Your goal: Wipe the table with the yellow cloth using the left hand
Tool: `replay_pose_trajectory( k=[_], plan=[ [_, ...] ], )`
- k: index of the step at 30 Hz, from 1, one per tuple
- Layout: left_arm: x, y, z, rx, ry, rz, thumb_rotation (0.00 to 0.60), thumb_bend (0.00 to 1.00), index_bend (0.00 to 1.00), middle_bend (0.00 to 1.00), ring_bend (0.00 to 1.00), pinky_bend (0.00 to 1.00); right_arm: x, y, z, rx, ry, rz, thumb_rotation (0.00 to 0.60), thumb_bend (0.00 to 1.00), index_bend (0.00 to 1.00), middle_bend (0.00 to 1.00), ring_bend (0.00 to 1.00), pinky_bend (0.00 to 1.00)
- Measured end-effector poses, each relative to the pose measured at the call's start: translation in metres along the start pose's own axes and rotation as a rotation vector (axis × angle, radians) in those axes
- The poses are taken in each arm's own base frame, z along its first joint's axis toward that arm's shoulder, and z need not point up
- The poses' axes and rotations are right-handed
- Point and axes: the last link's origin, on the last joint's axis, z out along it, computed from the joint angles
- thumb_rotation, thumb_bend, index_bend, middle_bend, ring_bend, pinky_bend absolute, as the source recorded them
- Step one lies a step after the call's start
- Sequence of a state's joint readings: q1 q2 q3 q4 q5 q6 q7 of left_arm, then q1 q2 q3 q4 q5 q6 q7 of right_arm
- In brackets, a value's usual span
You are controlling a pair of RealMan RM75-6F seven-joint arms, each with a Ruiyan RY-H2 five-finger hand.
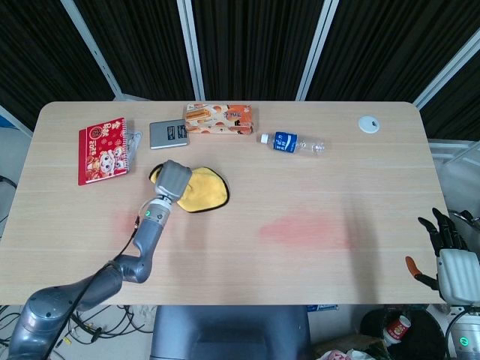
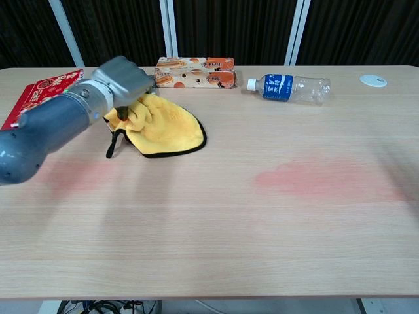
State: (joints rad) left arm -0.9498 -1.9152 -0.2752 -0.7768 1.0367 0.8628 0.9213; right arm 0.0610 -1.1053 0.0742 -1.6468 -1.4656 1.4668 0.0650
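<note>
Currently the left hand (image 1: 174,181) sits on the table (image 1: 315,172) toward 10 o'clock from the table's centre, knuckles up, its fingers curled down into the far-left edge of the cloth (image 1: 201,188) and gripping it. The grey forearm runs back from the hand toward 7 o'clock, with a green light at the wrist. In the chest view the left hand (image 2: 122,81) covers the cloth's upper-left corner, where the fabric bunches into folds. The cloth (image 2: 163,127) is yellow, soft and plush, with a dark stitched border; it lies spread flat to the right of the hand in a rounded fan shape, and a dark loop hangs from its left side.

The right hand (image 1: 453,251) hangs off the table at 4 o'clock, past the right edge, with dark fingers apart and nothing in them.

The table is pale wood-grain laminate with rounded corners. A reddish smear (image 1: 307,229) marks it right of centre, and a fainter one lies near the left forearm. Along the far edge, from 10 to 1 o'clock: a red spiral-bound book (image 1: 104,148), a flat grey metal box (image 1: 169,134), an orange printed carton (image 1: 220,118), and a clear plastic bottle (image 1: 294,143) lying on its side with a blue label. A white disc (image 1: 367,124) sits at 2 o'clock.
</note>
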Motion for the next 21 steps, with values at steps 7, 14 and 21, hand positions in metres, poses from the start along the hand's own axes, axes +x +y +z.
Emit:
replay_pose_trajectory(
  k=[7, 14, 21],
  plan=[
    [0.002, -0.046, -0.018, 0.054, 0.013, -0.081, 0.600, 0.53, 0.75, 0.75, 0.65, 0.82, 0.000, 0.000, 0.000, 0.003, 0.001, -0.002, 0.600, 0.24, 0.18, 0.00, 0.00, 0.21],
    [0.005, -0.082, -0.046, 0.077, 0.008, -0.135, 0.600, 0.46, 0.65, 0.65, 0.57, 0.71, 0.000, -0.001, 0.000, 0.007, 0.005, -0.004, 0.600, 0.24, 0.18, 0.00, 0.00, 0.21],
    [-0.011, -0.106, -0.073, 0.108, -0.070, -0.139, 0.600, 0.13, 0.12, 0.08, 0.09, 0.25, 0.000, -0.001, 0.000, 0.009, 0.004, -0.004, 0.600, 0.24, 0.18, 0.00, 0.00, 0.21]
  ],
)
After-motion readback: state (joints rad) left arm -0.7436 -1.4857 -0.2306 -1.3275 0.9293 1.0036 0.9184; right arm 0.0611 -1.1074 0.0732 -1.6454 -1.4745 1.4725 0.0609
